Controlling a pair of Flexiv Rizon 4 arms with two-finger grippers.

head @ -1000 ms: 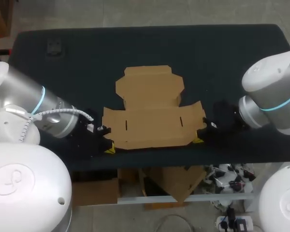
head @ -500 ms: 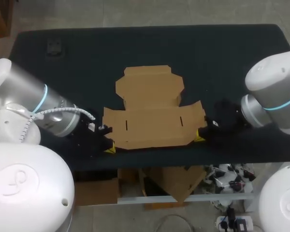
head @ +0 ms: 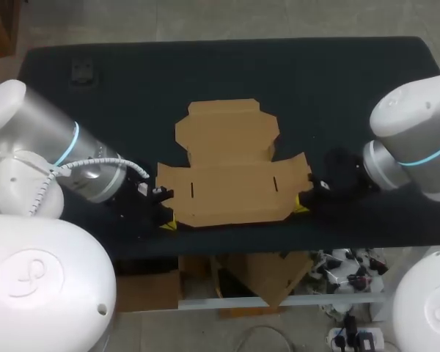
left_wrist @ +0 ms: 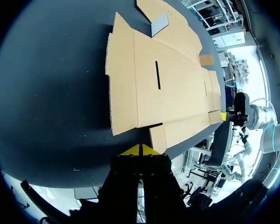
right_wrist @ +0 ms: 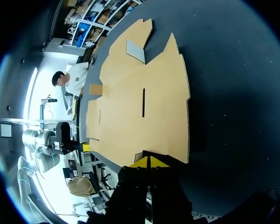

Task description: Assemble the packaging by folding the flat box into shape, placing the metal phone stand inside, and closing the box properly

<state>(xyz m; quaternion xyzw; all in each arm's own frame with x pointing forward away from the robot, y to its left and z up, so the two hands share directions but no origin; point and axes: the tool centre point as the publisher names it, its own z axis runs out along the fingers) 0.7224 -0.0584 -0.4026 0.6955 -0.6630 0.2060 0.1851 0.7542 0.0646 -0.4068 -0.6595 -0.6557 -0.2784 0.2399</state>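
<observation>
Dark table (head: 337,81), flat box (head: 231,172) lying unfolded near its front edge. Left gripper (left_wrist: 141,150) at the box's near left corner, yellow tips pressed together. Right gripper (right_wrist: 148,162) at the near right corner, tips together too. Small dark item (head: 83,71) in the far left corner, can't tell what
</observation>
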